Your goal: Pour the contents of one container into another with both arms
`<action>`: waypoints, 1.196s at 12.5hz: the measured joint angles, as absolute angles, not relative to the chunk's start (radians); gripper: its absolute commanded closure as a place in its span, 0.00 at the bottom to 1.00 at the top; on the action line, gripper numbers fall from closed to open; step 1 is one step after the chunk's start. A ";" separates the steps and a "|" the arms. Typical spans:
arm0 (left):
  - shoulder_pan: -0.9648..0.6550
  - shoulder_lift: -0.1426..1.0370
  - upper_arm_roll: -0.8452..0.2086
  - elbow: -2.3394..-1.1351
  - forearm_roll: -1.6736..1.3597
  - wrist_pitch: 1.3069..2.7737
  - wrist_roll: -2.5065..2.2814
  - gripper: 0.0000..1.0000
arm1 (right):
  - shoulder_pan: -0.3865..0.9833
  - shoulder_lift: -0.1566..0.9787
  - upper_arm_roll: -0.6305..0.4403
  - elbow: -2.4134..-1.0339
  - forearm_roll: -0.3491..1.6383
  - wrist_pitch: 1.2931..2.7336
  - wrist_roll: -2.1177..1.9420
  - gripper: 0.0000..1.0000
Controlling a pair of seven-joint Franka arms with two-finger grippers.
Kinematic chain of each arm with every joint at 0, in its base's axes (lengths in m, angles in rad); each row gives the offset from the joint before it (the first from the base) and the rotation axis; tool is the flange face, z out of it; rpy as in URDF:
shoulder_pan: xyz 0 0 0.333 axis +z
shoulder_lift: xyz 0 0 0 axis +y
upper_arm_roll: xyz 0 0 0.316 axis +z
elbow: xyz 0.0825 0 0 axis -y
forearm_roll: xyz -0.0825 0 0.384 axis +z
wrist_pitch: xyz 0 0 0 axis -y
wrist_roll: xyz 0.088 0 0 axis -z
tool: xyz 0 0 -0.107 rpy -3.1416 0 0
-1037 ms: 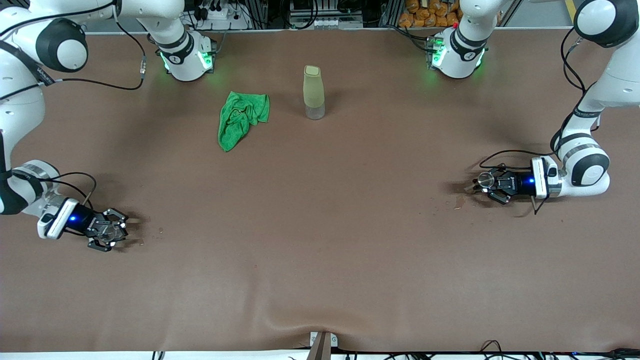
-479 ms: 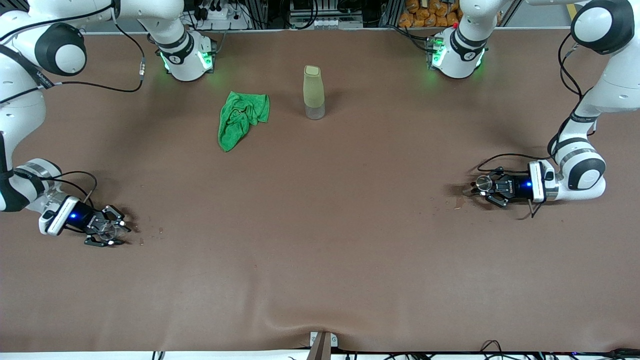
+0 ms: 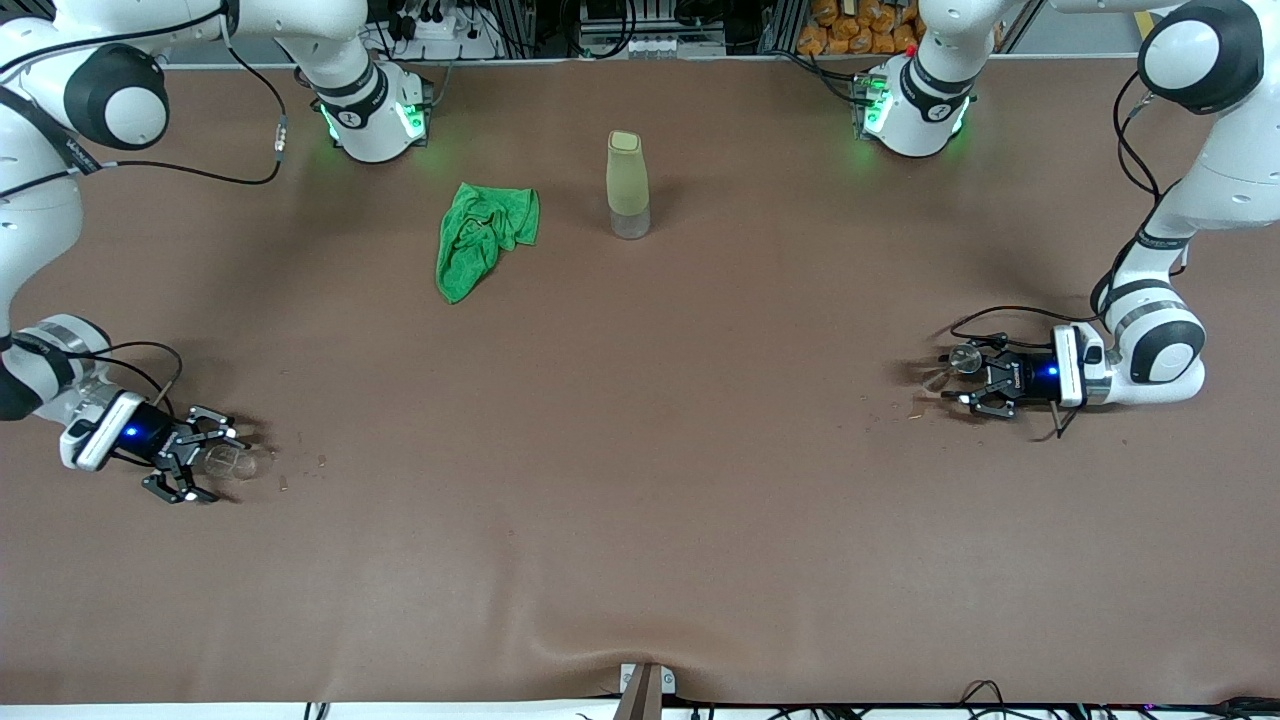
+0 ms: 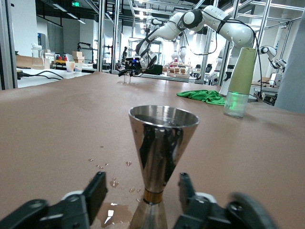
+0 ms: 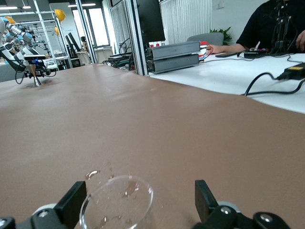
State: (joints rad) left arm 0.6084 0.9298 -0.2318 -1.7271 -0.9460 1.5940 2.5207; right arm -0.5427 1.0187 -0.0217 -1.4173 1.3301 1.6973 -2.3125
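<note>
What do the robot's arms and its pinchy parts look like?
Both arms are white and rounded, with black bands at the joints and loose black cables. Their bases glow green. The left tool and right tool are black, each with a small blue light on a white wrist block.

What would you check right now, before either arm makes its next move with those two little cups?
1. Metal cup standing upright on the table: ok.
2. Left gripper let go of the metal cup, fingers apart on either side: ok.
3. Clear cup resting on the table between the open fingers of the right gripper: ok; whether it stands or lies, cannot tell.
4. Table dry around both cups: not ok, droplets show.
5. Bottle and green cloth well away from both grippers: ok.
6. Liquid in the metal cup: cannot tell.
</note>
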 measured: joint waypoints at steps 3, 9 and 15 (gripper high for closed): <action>0.610 0.932 -0.229 -1.713 -0.876 1.594 2.464 0.00 | -0.545 0.947 -0.020 -1.383 1.261 1.663 -2.153 0.00; 0.685 0.925 -0.219 -1.510 -0.630 1.484 2.140 0.00 | -0.479 0.867 -0.002 -1.165 0.953 1.664 -1.585 0.00; 0.686 0.782 -0.245 -1.383 -0.437 1.445 1.663 0.00 | -0.273 0.726 0.004 -1.080 0.504 1.756 -1.092 0.00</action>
